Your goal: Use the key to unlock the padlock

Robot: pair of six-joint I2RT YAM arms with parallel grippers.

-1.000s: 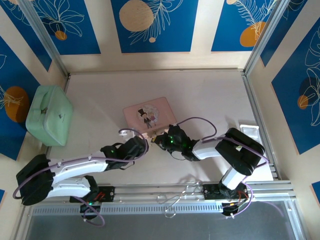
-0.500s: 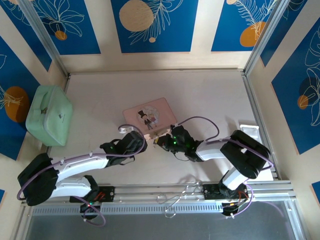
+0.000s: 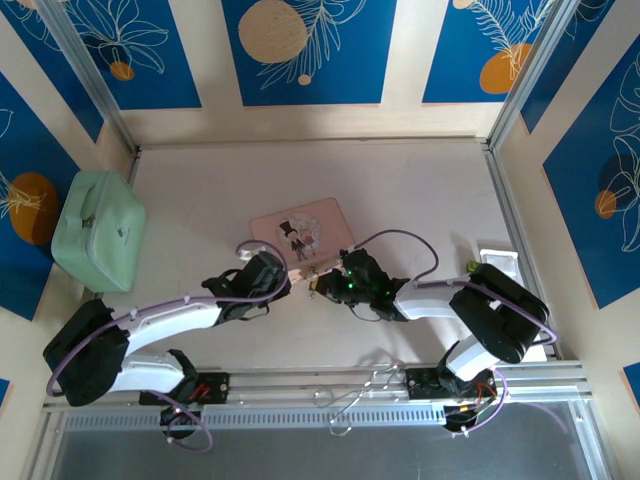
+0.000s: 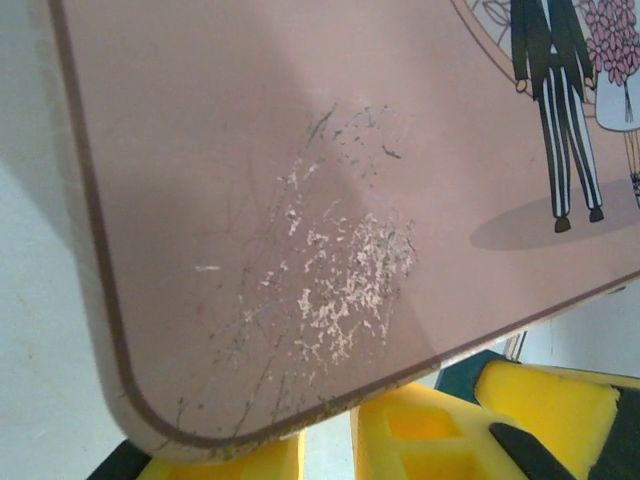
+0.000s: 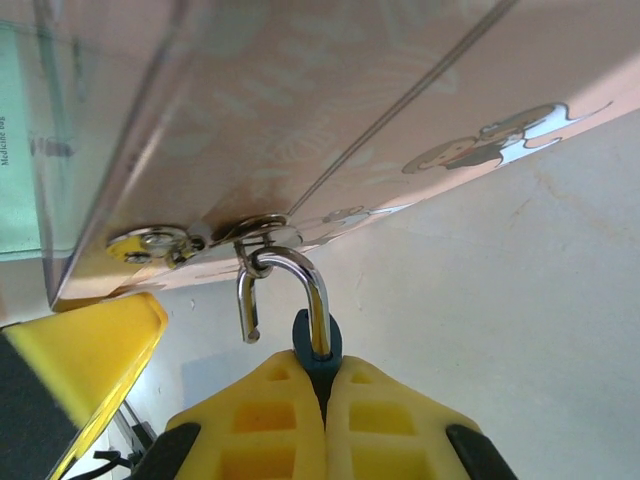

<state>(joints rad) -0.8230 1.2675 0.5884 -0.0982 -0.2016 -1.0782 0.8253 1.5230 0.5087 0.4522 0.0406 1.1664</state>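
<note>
1. Where the lock is: the padlock (image 5: 318, 346) hangs from the hasp ring (image 5: 262, 228) on the edge of the pink box (image 5: 420, 80), low and centre-left in the right wrist view; in the top view that spot is just under the box's lower edge, mid-frame
2. Right gripper (image 5: 325, 380): its yellow fingers are pressed together on the padlock's blue body, pinching it from below
3. Shackle (image 5: 297, 263): one leg runs into the blue body and the other ends free to its left, hooked through the ring, so I judge the lock already sprung open; I cannot make out a key
4. Left gripper (image 3: 270, 274): it sits at the box's lower-left corner in the top view; its fingers (image 4: 420, 430) lie along the bottom of the left wrist view beneath the lid corner, and I cannot tell whether they clamp the box
5. Step in hand, as I judge it: the unlocking is at or past its end, and what is left is freeing the shackle
6. Next move calls for the box held steady and a small turn of the body, so the free leg slips out of the ring without dragging the hasp
</note>
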